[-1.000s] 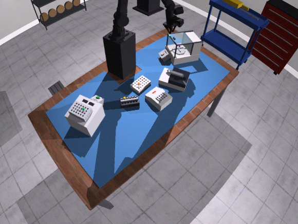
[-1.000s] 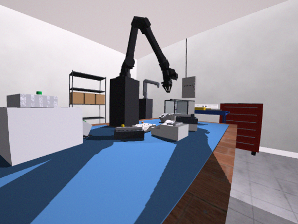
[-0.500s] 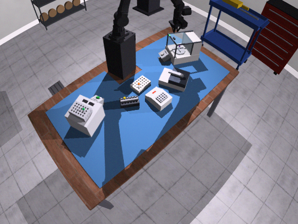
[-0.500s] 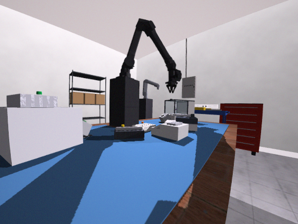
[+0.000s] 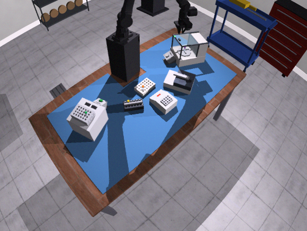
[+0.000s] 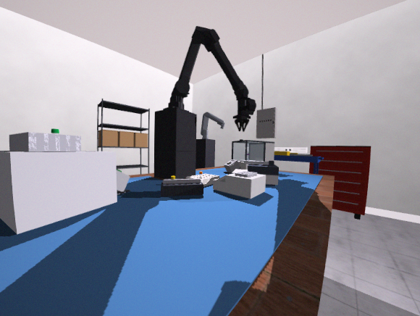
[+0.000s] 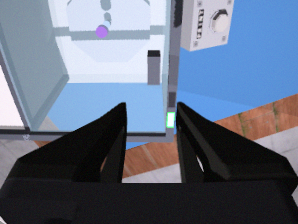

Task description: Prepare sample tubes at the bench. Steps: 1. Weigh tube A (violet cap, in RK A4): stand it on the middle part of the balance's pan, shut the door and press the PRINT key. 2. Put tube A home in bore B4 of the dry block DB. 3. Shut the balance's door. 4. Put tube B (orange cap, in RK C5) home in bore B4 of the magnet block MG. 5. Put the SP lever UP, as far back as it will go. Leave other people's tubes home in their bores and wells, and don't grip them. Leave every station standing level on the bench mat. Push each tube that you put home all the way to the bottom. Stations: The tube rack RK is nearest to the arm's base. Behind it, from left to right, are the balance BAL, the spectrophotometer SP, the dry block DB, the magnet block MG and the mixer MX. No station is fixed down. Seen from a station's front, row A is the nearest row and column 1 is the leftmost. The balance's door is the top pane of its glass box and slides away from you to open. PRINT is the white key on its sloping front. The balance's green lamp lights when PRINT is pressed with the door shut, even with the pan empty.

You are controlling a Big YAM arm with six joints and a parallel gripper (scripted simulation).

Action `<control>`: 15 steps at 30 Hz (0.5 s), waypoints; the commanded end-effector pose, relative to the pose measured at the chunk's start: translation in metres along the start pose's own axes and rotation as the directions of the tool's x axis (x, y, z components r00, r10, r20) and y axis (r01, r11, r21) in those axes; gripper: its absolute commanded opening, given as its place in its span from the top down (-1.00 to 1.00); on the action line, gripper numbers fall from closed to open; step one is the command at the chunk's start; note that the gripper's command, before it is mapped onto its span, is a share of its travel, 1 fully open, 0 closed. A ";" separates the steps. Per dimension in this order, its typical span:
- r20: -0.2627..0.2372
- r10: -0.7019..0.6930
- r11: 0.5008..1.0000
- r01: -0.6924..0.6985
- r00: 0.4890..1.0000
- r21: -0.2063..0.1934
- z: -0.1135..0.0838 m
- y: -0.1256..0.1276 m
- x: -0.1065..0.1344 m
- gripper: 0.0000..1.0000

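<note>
Against pale walls, the desk holds the scale, its green light lit, violet-capped tube inside. The hand hovers, partly open, gripping nothing; both tubes seemingly await their blocks.

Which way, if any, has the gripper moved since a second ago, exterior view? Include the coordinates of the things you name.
Yes: the gripper (image 5: 181, 32) (image 6: 242, 130) (image 7: 151, 111) has moved right, closer to the grey wall cabinet (image 6: 266, 127).
</note>
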State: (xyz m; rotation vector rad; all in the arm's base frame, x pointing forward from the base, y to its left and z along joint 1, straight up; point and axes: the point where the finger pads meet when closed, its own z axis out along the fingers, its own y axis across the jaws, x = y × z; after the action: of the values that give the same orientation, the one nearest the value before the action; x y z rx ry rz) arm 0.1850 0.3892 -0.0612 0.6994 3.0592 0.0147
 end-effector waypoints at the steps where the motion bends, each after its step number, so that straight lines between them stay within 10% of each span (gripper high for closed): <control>1: -0.002 0.005 1.000 -0.005 1.000 0.006 0.012 0.001 0.002 0.40; 15: -0.002 0.005 1.000 -0.005 1.000 0.003 0.032 0.002 0.002 0.40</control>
State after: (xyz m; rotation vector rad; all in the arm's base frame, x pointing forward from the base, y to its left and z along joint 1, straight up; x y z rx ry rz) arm 0.1845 0.3881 -0.0857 0.6998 3.0605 0.0052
